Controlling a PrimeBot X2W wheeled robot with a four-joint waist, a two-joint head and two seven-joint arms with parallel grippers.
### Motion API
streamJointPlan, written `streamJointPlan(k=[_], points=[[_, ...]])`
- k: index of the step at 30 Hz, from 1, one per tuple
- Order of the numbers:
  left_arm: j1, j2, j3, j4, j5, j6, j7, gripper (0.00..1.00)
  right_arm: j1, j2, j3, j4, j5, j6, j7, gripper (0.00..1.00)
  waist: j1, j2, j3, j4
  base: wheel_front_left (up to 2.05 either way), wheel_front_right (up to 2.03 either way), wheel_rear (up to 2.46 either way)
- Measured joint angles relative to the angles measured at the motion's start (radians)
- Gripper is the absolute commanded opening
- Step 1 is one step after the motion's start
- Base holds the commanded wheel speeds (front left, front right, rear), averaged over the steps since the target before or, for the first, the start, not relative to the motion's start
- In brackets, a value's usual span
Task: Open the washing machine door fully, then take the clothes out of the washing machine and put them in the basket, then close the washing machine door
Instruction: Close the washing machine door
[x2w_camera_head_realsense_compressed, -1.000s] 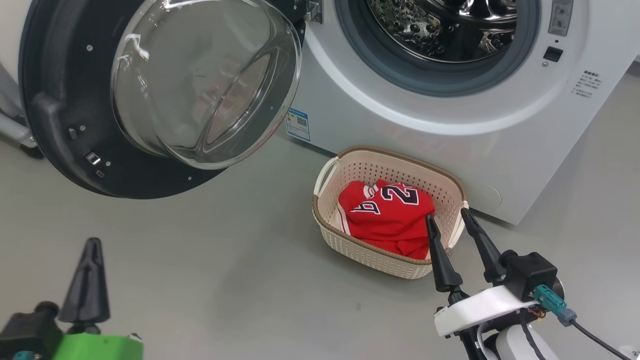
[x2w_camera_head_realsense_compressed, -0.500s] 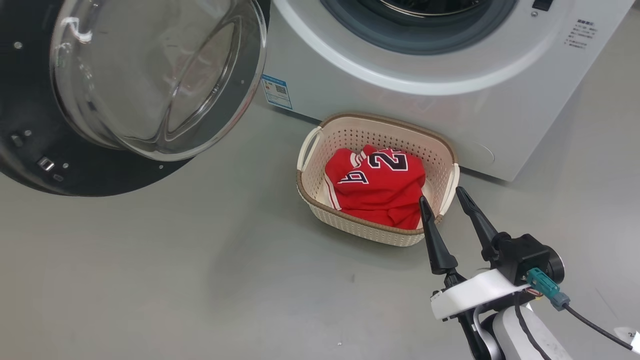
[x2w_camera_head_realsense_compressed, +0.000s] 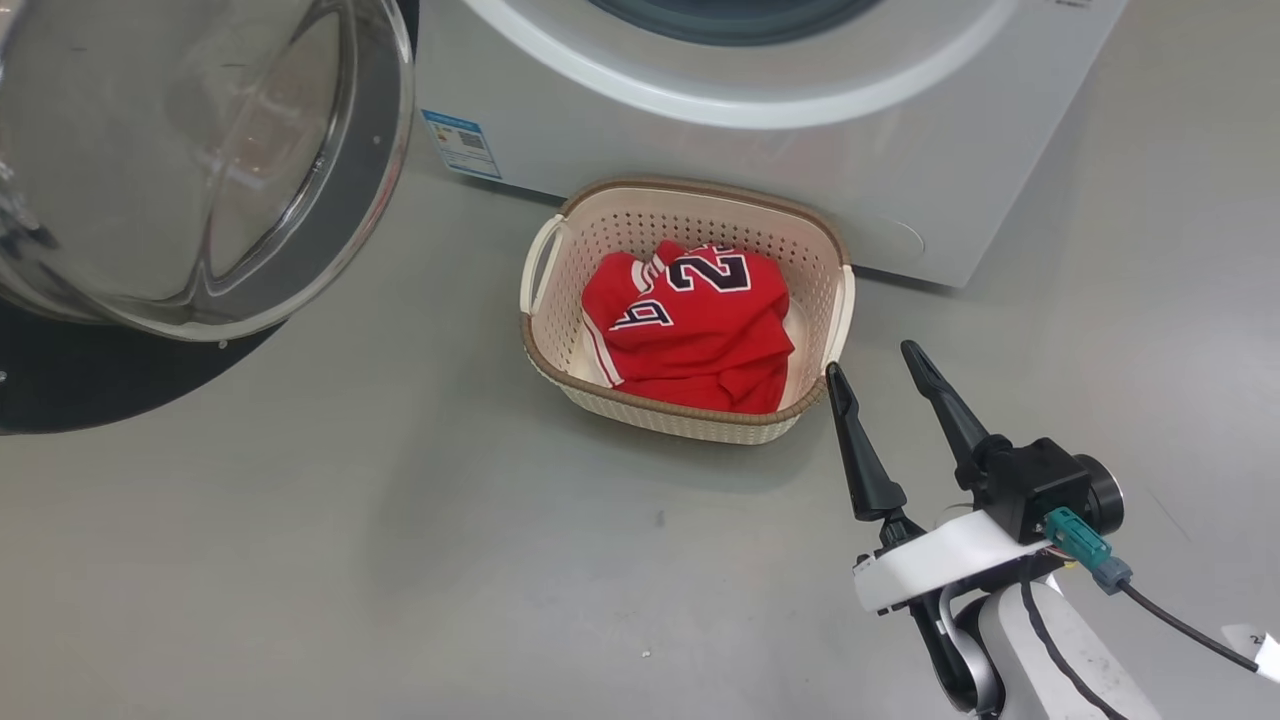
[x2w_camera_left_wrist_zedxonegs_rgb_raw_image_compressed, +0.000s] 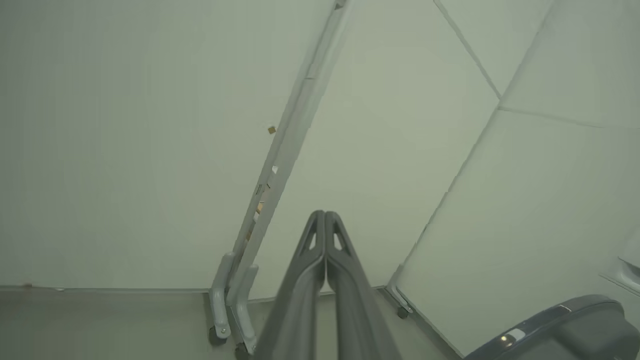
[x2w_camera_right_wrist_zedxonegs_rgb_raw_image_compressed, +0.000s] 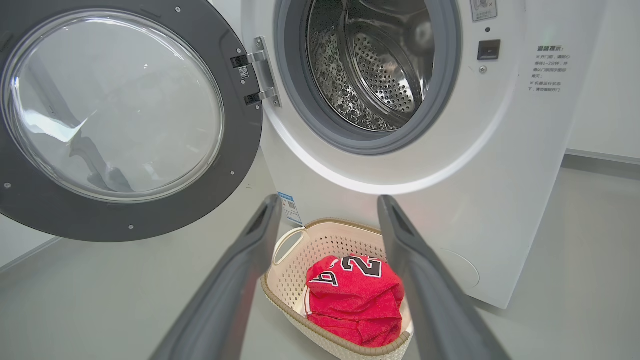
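Observation:
The white washing machine (x2w_camera_head_realsense_compressed: 900, 150) (x2w_camera_right_wrist_zedxonegs_rgb_raw_image_compressed: 500, 165) stands with its door (x2w_camera_head_realsense_compressed: 190, 170) (x2w_camera_right_wrist_zedxonegs_rgb_raw_image_compressed: 115, 110) swung wide open to the left; its steel drum (x2w_camera_right_wrist_zedxonegs_rgb_raw_image_compressed: 370, 65) looks bare inside. On the floor in front sits the cream basket (x2w_camera_head_realsense_compressed: 560, 350) (x2w_camera_right_wrist_zedxonegs_rgb_raw_image_compressed: 295, 280) with the red numbered clothes (x2w_camera_head_realsense_compressed: 690, 320) (x2w_camera_right_wrist_zedxonegs_rgb_raw_image_compressed: 355, 300) heaped in it. My right gripper (x2w_camera_head_realsense_compressed: 873, 360) (x2w_camera_right_wrist_zedxonegs_rgb_raw_image_compressed: 327, 200) hangs open just right of the basket's near corner, nothing between its fingers. My left gripper (x2w_camera_left_wrist_zedxonegs_rgb_raw_image_compressed: 325, 215) is shut on nothing, pointing at a pale wall.
Grey floor (x2w_camera_head_realsense_compressed: 350, 550) spreads to the left and front of the basket. The open door overhangs the floor at the upper left. Pale partition panels on small castors (x2w_camera_left_wrist_zedxonegs_rgb_raw_image_compressed: 220, 330) stand before my left gripper, and a grey rounded object (x2w_camera_left_wrist_zedxonegs_rgb_raw_image_compressed: 565, 330) lies at the lower right.
The head camera has tilted down and turned, so washer, door and basket slide up and left. My left gripper has left the head view. My right gripper stays open, now right of the basket.

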Motion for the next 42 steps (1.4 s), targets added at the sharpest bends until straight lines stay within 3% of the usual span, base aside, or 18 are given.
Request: streamJointPlan(k=[6,8,12,21,42], points=[[-0.064,0.003,0.054,0.149,-0.086,0.051,0.084,0.00,-0.006,0.000,0.007,0.011,0.000,0.003,0.000,1.00,0.0000,0.0000,0.017,-0.039,0.00,0.00,0.00],[-0.107,0.005,0.116,0.224,-0.158,0.096,0.125,0.00,-0.011,0.001,0.009,0.014,0.000,0.003,0.000,1.00,0.0000,0.0000,0.024,-0.061,0.00,0.00,0.00],[-0.140,0.017,0.157,0.283,-0.198,0.119,0.164,0.00,-0.023,0.001,0.010,0.014,0.000,0.004,0.000,1.00,0.0000,0.0000,0.030,-0.082,0.00,0.00,0.00],[-0.235,0.014,0.197,0.433,-0.317,0.132,0.308,0.00,-0.025,0.002,0.003,0.017,0.000,0.003,0.000,1.00,0.0000,0.0000,0.052,-0.120,0.00,0.00,0.00],[-0.274,0.031,0.095,0.504,-0.347,0.130,0.546,0.00,-0.039,0.002,-0.009,0.028,0.000,0.000,0.000,1.00,0.0000,0.0000,0.038,-0.114,0.00,0.00,0.00]])
